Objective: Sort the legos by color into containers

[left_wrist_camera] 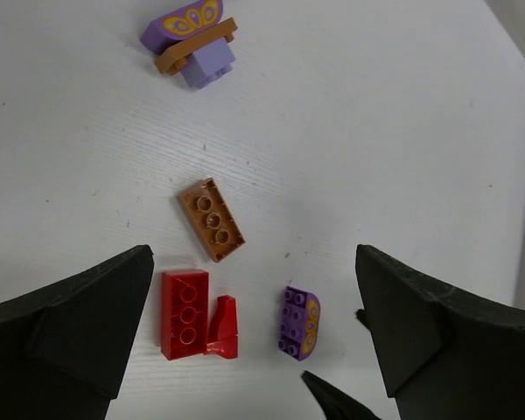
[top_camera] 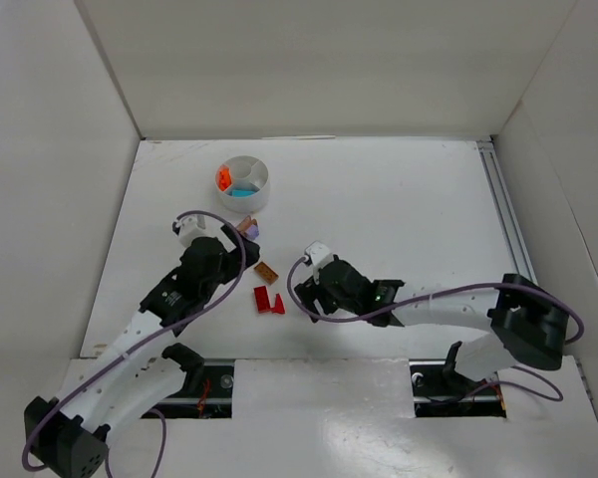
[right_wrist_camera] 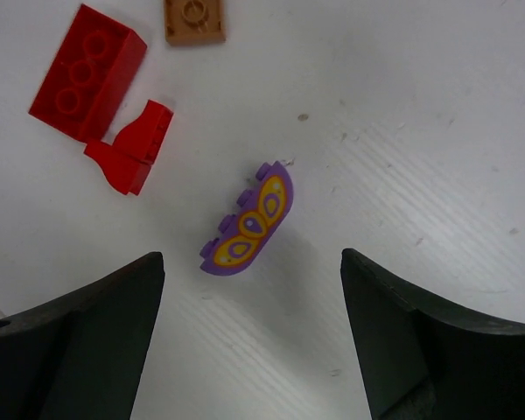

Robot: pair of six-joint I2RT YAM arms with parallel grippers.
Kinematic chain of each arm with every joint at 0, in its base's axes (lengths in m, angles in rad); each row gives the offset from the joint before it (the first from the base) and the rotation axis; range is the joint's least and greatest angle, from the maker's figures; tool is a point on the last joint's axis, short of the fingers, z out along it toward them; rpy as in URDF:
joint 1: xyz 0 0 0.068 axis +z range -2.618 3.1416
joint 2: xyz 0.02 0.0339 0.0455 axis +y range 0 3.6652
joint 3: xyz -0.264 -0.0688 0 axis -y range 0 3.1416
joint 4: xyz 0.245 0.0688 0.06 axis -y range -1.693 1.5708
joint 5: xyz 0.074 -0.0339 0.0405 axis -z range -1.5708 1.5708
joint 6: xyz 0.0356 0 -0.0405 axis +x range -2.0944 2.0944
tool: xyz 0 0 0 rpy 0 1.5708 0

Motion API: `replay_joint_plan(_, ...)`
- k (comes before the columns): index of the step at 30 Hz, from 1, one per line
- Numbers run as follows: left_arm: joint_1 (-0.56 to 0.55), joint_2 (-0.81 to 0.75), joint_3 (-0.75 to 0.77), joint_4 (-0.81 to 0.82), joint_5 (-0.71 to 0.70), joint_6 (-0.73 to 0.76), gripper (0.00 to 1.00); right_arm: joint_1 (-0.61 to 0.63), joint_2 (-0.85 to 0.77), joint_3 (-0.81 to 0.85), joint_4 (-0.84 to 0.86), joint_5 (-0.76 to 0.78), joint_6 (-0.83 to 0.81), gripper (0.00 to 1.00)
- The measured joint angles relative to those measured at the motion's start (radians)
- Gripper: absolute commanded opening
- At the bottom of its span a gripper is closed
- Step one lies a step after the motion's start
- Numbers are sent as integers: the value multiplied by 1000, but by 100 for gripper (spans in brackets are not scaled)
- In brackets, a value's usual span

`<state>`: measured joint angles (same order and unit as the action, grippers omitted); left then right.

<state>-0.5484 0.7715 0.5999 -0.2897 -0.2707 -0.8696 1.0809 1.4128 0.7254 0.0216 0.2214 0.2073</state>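
The white round dish (top_camera: 245, 204) stands at the back left, with orange pieces (top_camera: 222, 178) and teal pieces (top_camera: 243, 190) in separate compartments. On the table lie a brown-orange brick (left_wrist_camera: 212, 219), a red brick (left_wrist_camera: 185, 312) with a small red piece (left_wrist_camera: 223, 327) against it, and a purple half-round piece (right_wrist_camera: 249, 224) with yellow marks. A purple and brown stack (left_wrist_camera: 193, 39) lies farther off. My right gripper (right_wrist_camera: 252, 258) is open, just short of the purple half-round piece. My left gripper (left_wrist_camera: 254, 255) is open and empty above the red and purple pieces.
White walls close in the table on the left, back and right. A metal rail (top_camera: 503, 204) runs along the right side. A dark fingertip (left_wrist_camera: 332, 401) of the right gripper shows in the left wrist view, close to the purple piece.
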Motion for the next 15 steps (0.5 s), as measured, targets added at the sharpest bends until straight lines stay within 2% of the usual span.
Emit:
replay_joint_plan(7,0,-122,-50,-19,10,-19,100,46,192,39,3,63,144,79)
replay_joint_plan(11,0,-153,-71,-42,9,-37,100,46,219,67,7,93,174,67)
replay_joint_plan(12,0,-163,-75,-48,9,-42,100,46,222,73,8,98,179,61)
replay_joint_plan(13,0,-174,-80,-50,8,-48,100,46,225,79,8,101,183,48)
replay_joint_plan(15,0,-197,-92,-53,8,-63,100,46,234,90,9,104,187,33)
